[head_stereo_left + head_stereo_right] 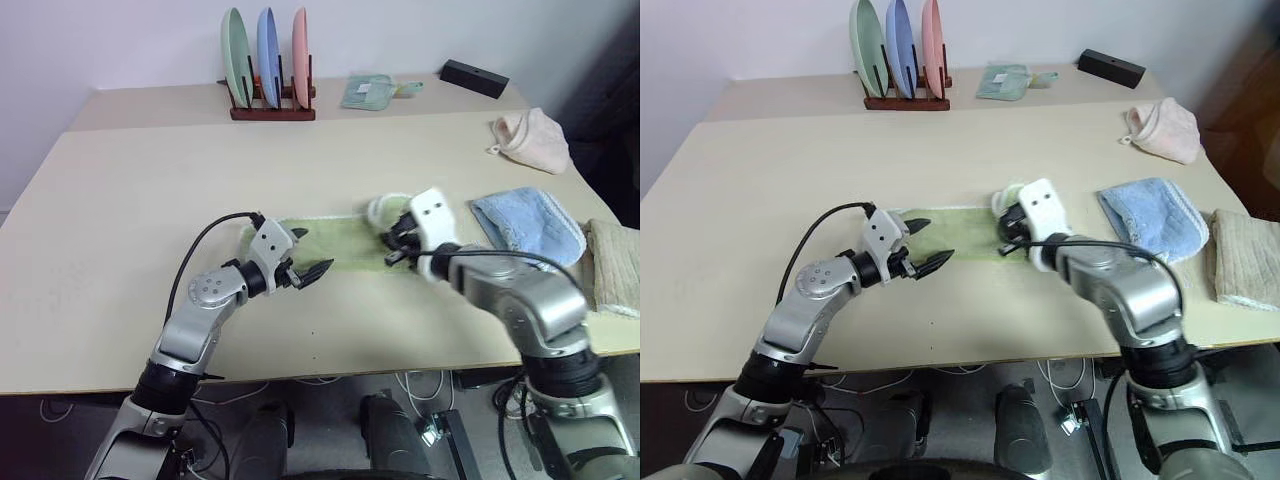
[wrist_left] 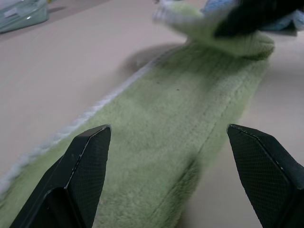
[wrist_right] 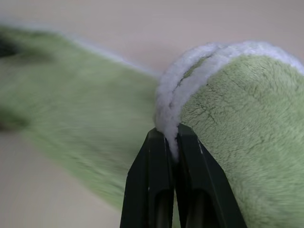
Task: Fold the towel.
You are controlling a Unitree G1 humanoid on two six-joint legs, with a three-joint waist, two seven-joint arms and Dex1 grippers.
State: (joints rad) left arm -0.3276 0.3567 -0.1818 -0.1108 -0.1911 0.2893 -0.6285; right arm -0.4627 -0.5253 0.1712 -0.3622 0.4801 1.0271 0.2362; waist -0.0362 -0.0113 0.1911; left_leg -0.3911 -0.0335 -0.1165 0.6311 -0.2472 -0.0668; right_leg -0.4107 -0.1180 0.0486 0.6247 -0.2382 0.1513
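Note:
The towel (image 1: 345, 248) is a light green terry strip with white edging, lying lengthwise across the middle of the table (image 1: 150, 180). My left gripper (image 1: 308, 252) hovers open low over the strip's left part, its two fingers straddling the cloth (image 2: 180, 128) without touching it. My right gripper (image 1: 397, 240) is shut on the towel's right end, pinching the white edging (image 3: 167, 114) between its fingertips. That end is lifted and curls back over the strip.
A folded light blue towel (image 1: 525, 225) lies just right of my right gripper, with a beige cloth (image 1: 615, 265) at the table's right edge. Farther back are a pink cloth (image 1: 530, 140), a black box (image 1: 473, 78), a teal packet (image 1: 368, 92) and a plate rack (image 1: 270, 65).

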